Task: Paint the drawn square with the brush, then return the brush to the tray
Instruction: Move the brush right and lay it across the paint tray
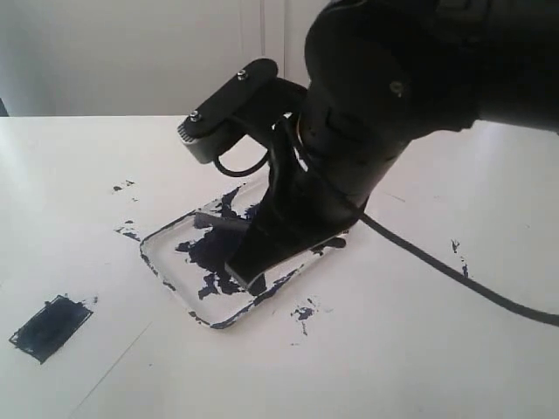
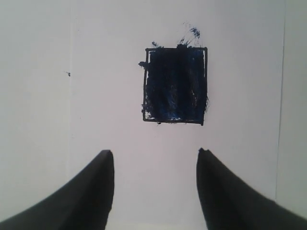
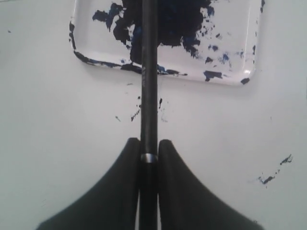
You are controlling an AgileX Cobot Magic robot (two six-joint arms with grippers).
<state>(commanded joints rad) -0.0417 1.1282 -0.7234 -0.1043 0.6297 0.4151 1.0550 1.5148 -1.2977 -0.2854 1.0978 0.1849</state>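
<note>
The brush, clamped in the right gripper, could be released short of the tray and the desk smeared; the left gripper is open, empty.

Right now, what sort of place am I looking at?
Likely a robot test bench set up for painting: a paint-smeared clear tray on a white table, a drawn square filled blue-black, and the right gripper holding the brush.
</note>
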